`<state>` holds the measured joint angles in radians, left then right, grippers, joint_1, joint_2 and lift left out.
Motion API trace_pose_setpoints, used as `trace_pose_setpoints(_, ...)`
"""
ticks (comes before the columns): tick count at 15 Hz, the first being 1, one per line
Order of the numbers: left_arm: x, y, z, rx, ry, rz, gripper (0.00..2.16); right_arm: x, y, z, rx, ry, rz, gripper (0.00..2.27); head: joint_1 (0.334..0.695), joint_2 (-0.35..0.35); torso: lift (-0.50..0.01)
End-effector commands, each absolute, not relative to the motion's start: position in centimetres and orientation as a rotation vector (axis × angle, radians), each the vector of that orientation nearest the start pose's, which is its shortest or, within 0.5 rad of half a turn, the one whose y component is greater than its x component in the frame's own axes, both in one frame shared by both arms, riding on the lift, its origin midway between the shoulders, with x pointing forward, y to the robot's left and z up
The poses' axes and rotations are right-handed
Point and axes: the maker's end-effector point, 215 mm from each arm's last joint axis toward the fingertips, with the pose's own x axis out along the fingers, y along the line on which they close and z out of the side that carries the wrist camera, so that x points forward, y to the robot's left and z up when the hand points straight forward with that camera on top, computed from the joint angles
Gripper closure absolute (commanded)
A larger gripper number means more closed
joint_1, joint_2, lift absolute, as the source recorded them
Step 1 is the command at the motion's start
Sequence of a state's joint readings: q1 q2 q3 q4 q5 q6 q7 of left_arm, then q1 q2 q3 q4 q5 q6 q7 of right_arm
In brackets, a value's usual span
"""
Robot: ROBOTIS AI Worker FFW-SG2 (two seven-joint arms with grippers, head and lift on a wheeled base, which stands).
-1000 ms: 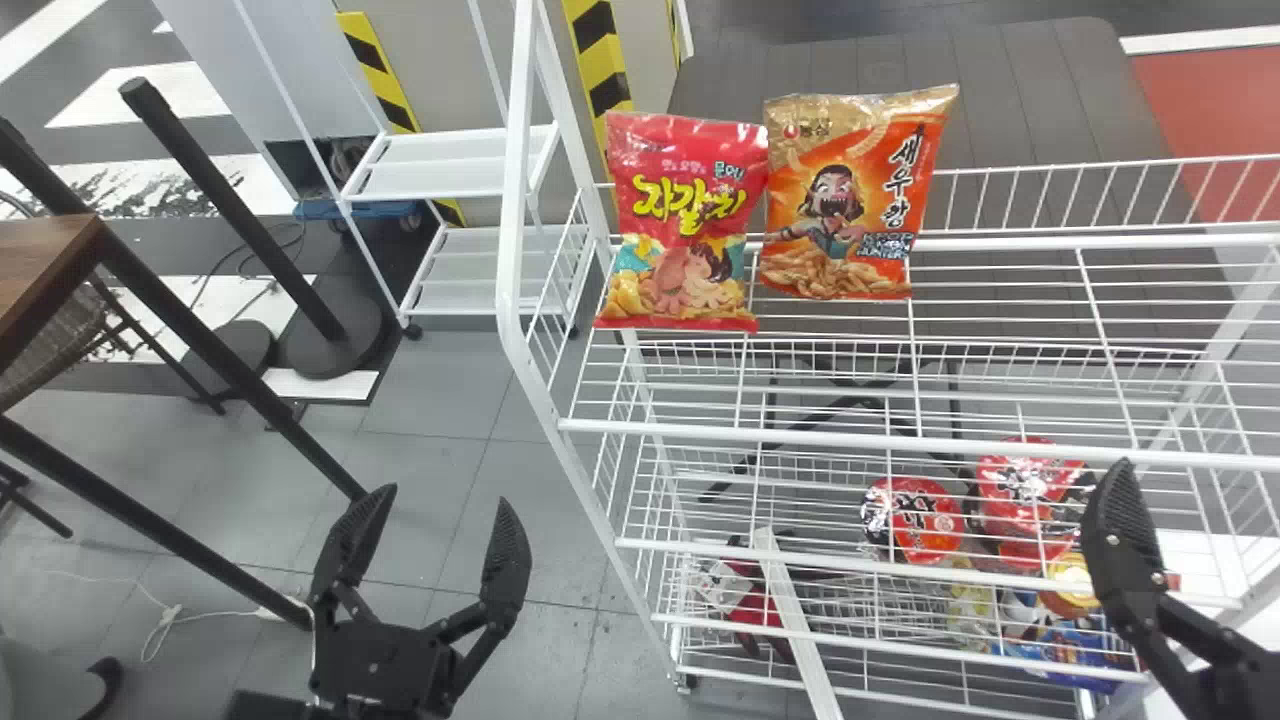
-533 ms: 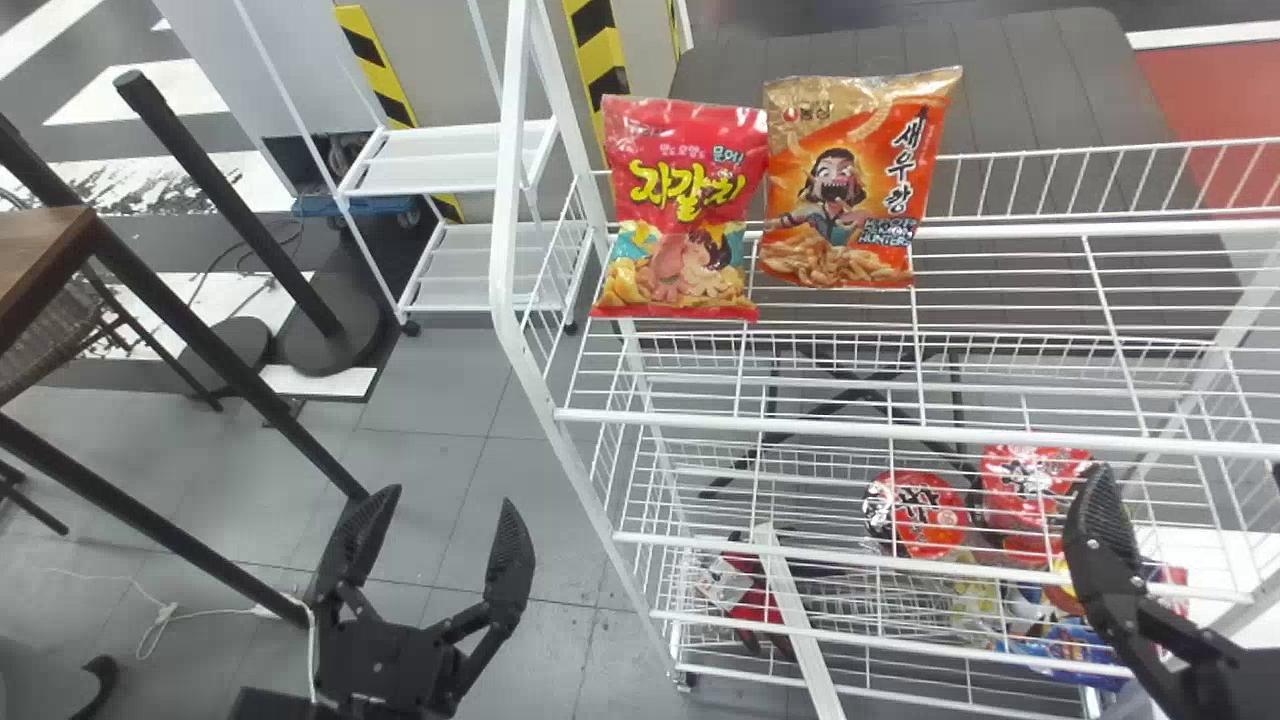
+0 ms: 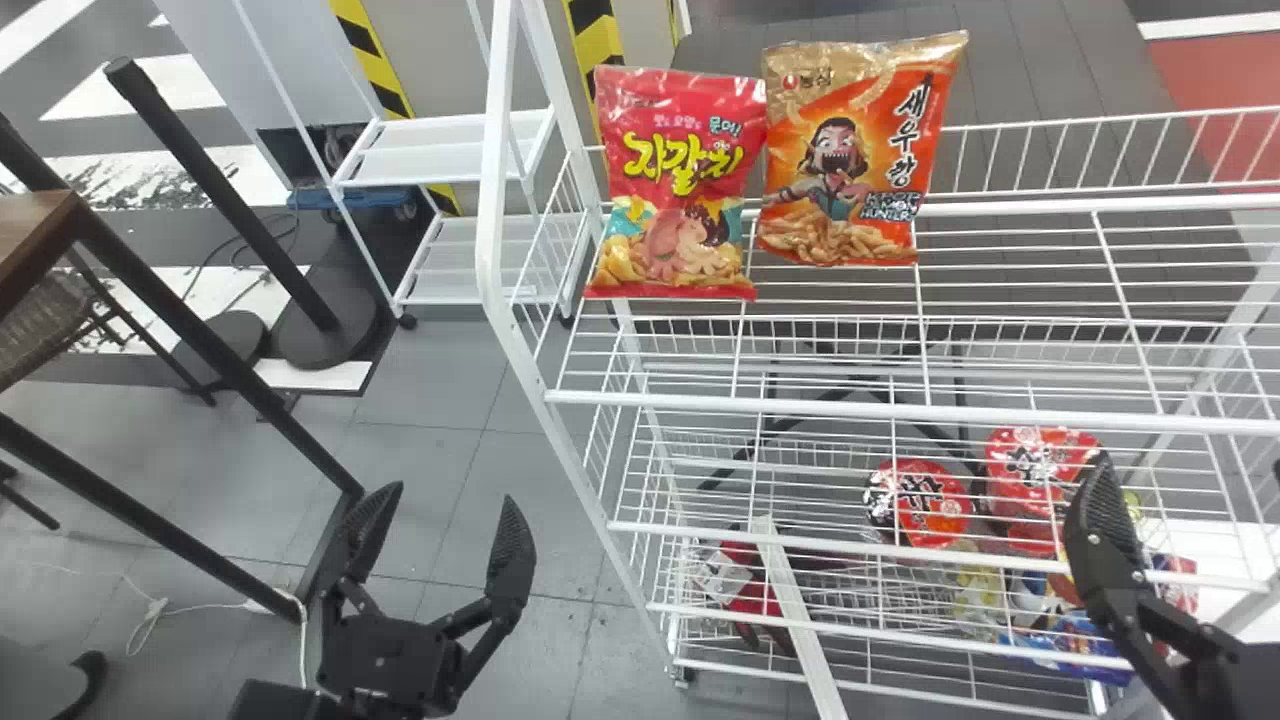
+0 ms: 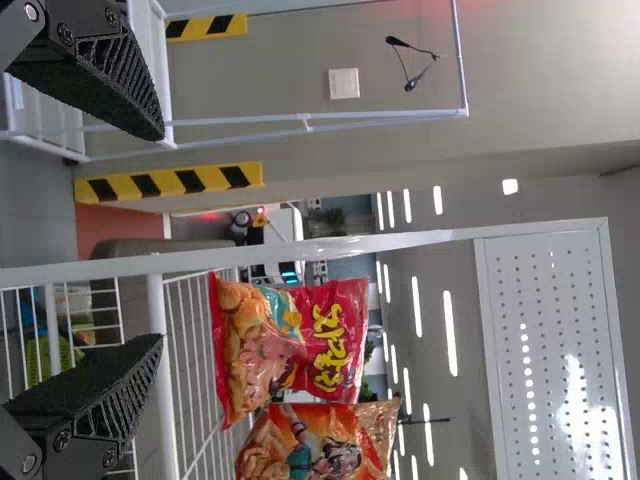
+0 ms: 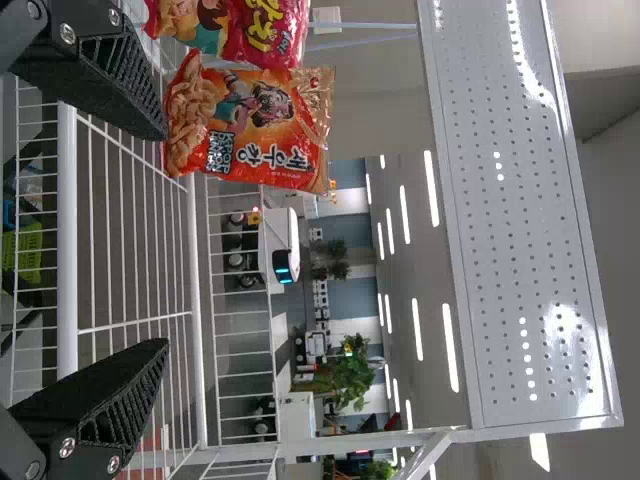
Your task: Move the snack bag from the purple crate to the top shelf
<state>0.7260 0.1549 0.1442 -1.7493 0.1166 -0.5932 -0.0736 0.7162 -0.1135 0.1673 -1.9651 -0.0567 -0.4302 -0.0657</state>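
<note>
Two snack bags stand side by side on the uppermost wire shelf (image 3: pixel 900 411) of a white metal rack (image 3: pixel 495 150), at its left end: a glossy red bag with yellow lettering (image 3: pixel 680 190) and, just right of it, an orange and gold bag (image 3: pixel 845 160). Which of them the task means, I cannot tell. Both rest on the wires near the shelf's low back rail (image 3: pixel 1100 203), printed fronts facing the robot. The left tool (image 3: pixel 452 494) is over the grey floor, left of the rack in the head view, its two black ribbed fingers spread wide. The right tool (image 3: pixel 1190 462) is at the right part of the rack, and its fingers are likewise well apart. Both bags are clear of both tools. In the left wrist view the red bag is the nearer to the middle; in the right wrist view the orange one is. On a lower level, seen through the wires, sit two red round-topped tubs (image 3: pixel 925 505), with a blue packet (image 3: pixel 1080 640) below them toward the right. A flat white bar (image 3: pixel 789 600) slants in front of the lower levels, and a white perforated metal panel (image 4: pixel 550 340) spans above the bags.
</note>
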Motion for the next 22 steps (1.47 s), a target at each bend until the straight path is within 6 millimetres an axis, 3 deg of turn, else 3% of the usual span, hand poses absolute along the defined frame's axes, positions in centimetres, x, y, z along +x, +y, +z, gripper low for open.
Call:
trace_pose_setpoints(1, 33.4, 31.7, -39.2, 0.114, -0.057, -0.011, 0.1, 35.5, -16.8, -34.3, 0.09, -0.09, 0.112, 0.08, 0.695, 0.248, -0.065)
trace_pose_setpoints(22, 34.7, 32.0, -40.1, 0.112, -0.031, -0.006, 0.1, 37.4, -16.8, -36.1, 0.072, -0.029, 0.115, 0.07, 0.695, 0.239, -0.149)
